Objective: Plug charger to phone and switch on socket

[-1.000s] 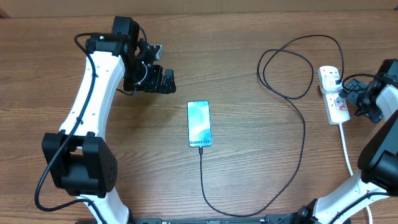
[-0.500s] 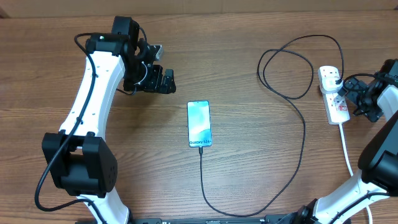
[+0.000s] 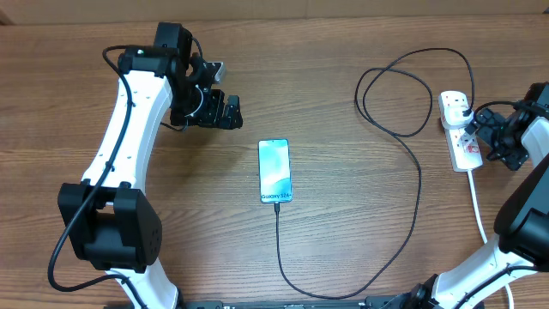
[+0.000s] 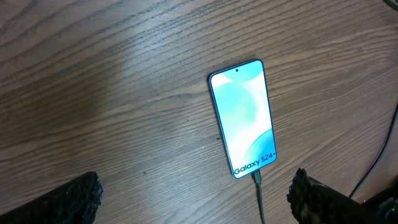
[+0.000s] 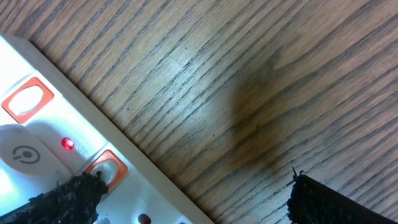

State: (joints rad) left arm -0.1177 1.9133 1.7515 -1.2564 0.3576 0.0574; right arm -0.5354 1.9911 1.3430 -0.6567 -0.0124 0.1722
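The right gripper (image 3: 480,133) stands spread just right of the socket (image 3: 457,130), one fingertip over its edge beside a glowing red light (image 5: 66,144); the left gripper (image 3: 232,112), also spread, hovers far-left of the phone (image 3: 274,170); the charger (image 3: 419,176) joins phone and socket.

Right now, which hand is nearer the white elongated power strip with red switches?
Right. The right hand hovers open just beside the white power strip at the wooden table's edge; the left hand is far across the table, beyond the slim blue-screened phone.
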